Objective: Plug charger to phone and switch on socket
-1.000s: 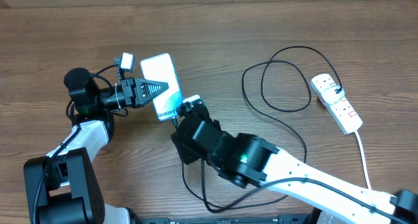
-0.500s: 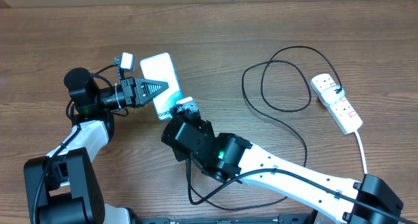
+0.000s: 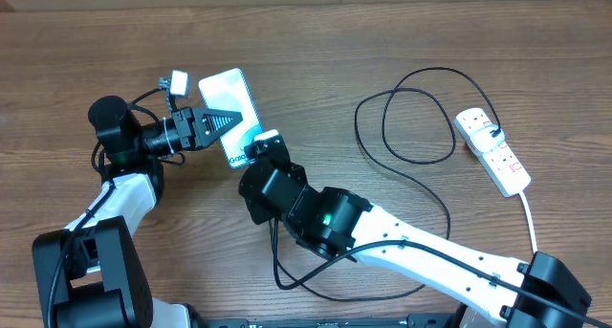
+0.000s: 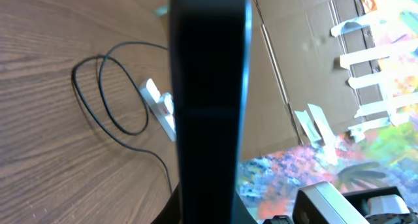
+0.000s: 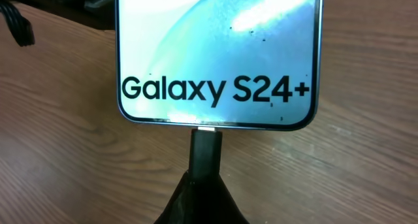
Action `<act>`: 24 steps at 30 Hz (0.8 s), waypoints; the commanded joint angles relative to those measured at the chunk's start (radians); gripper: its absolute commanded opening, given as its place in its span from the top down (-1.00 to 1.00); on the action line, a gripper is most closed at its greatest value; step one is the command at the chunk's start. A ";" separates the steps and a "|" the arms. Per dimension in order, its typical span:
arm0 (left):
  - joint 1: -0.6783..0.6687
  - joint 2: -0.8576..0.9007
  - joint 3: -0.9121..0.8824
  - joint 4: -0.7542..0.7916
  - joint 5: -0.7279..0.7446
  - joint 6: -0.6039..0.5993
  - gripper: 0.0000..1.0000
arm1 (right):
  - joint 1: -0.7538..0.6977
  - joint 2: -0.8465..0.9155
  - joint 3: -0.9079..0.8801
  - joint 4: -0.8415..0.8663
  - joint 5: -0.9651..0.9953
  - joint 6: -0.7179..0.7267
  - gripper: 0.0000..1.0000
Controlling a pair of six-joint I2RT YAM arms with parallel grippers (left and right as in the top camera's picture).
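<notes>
Overhead: phone (image 3: 225,87) now further up-left; left hand (image 3: 226,118) clamps it, right hand (image 3: 260,143) pinches charger (image 5: 205,149) tip.

My table (image 3: 316,41) is brown wood grain, evenly lit from above. From my left wrist I see a brown cardboard wall (image 4: 287,74) beyond its far edge. White tape strips (image 4: 379,54) cross a bright, washed-out corner, and a blurred multicoloured patch (image 4: 287,175) lies below.
</notes>
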 commanded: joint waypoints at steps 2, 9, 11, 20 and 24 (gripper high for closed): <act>-0.079 -0.002 -0.014 -0.002 0.092 0.059 0.92 | -0.038 -0.010 0.094 0.024 -0.051 -0.048 0.92; -0.097 -0.002 -0.014 -0.002 0.089 0.073 0.92 | -0.044 -0.065 0.101 0.013 -0.063 -0.056 0.13; -0.097 -0.002 -0.014 -0.014 0.062 0.059 0.92 | -0.044 -0.114 0.105 -0.049 -0.089 -0.056 -0.08; -0.273 -0.002 0.001 -0.027 -0.257 -0.077 0.92 | -0.044 -0.538 0.107 -0.457 0.110 -0.048 -1.00; -0.424 0.011 0.103 -0.249 -0.393 0.135 0.92 | -0.044 -0.756 0.106 -0.531 0.218 -0.048 -1.00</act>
